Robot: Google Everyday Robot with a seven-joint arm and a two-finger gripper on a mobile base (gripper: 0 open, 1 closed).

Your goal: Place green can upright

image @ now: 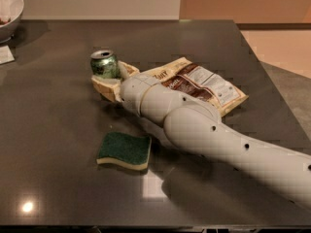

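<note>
The green can is held upright just above the dark table at its centre left, silver pull-tab top facing up. My gripper is at the end of the white arm that reaches in from the lower right. Its cream fingers sit on either side of the can's lower half and are shut on it. The can's base is hidden behind the fingers.
A yellow sponge with a green top lies flat in front of the arm. A snack bag lies behind the arm, right of the can. A white bowl and a paper card are at the far left edge.
</note>
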